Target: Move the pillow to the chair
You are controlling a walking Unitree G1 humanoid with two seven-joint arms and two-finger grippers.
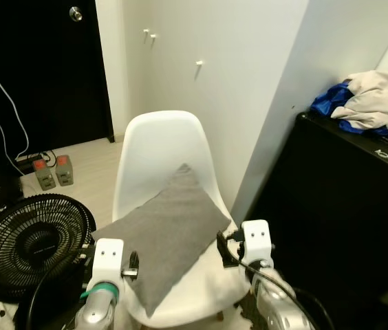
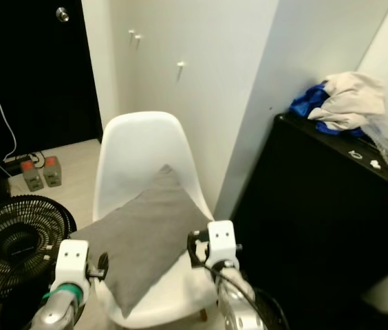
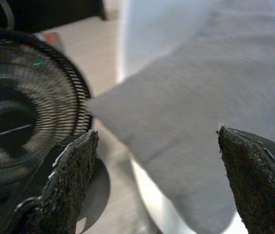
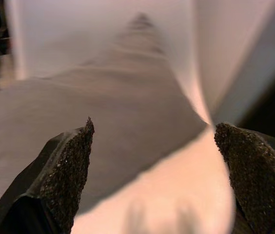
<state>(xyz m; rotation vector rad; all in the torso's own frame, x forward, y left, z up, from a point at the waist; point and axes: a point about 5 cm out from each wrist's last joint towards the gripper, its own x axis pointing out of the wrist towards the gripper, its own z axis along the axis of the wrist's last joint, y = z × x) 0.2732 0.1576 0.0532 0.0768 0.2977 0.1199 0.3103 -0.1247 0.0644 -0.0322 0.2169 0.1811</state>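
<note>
Pillow (image 1: 166, 237) lies on the white chair (image 1: 163, 144) seat, both the left gripper (image 3: 157, 180) and right gripper (image 4: 152, 170) spread empty beside it, so placing looks done and pulling back comes next.

You see the grey pillow (image 2: 144, 234) lying tilted on the white chair (image 2: 139, 144), one corner against its backrest. Your left tool (image 2: 101, 265) and right tool (image 2: 192, 249) sit just beside the pillow's edges, fan (image 2: 15, 237) at left
</note>
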